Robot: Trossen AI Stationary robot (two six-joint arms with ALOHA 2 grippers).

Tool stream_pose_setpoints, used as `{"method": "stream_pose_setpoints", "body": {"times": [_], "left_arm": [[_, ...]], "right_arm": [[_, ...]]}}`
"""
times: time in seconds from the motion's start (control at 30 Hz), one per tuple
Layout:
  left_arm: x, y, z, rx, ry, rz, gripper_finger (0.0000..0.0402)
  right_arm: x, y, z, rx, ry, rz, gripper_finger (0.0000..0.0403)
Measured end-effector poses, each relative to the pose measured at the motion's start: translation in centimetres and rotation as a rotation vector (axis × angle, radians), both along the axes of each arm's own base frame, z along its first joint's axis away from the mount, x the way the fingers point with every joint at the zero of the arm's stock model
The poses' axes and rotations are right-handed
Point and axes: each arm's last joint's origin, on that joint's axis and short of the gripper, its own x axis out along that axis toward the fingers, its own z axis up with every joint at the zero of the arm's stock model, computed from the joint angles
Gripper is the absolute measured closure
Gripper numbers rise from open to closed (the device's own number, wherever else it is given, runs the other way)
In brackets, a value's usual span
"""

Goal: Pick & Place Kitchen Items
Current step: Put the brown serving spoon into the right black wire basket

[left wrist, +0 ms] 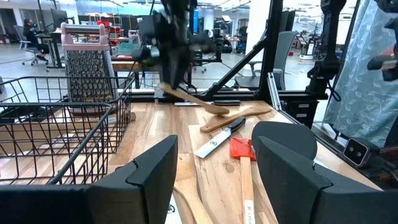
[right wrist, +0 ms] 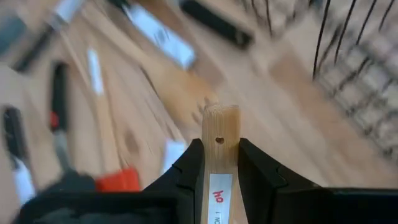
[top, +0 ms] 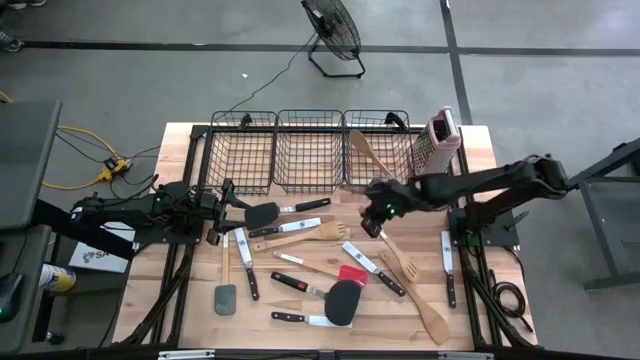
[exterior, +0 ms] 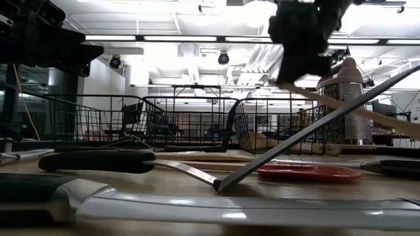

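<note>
One wooden spatula [right wrist: 219, 163] is clamped by its handle end in the right gripper [top: 377, 213]; its long axis trails away toward the table's near right, and the wire baskets [top: 310, 150] lie just beyond the claw. Left gripper [top: 222, 200] waits apart, farther off.

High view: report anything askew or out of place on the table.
Nothing is damaged or spilled. The utensils lie scattered at all angles; only one wooden spoon is in a basket. The right gripper holds a wooden spatula above the table.

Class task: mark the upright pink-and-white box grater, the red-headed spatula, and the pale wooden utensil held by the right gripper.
Upright pink-and-white box grater [top: 443, 134]: high view, its top.
Red-headed spatula [top: 352, 274]: high view, red head.
Pale wooden utensil [right wrist: 220, 134]: right wrist view, handle end.
</note>
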Motion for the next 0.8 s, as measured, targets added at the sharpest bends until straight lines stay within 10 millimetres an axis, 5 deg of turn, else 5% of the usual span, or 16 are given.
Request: {"method": "stream_pose_setpoints", "body": {"times": [0.47,0.8], "left_arm": [[0.0,0.0,0.0,0.000,0.000,0.000,0.0190],[0.0,0.0,0.0,0.000,0.000,0.000,0.0190]], "right_arm": [[-1.8,-2.2,8.0,-0.258,-0.546,0.062,0.0340],[-3.4,-3.8,11.5,-0.458,-0.759,0.038,0.0340]]}}
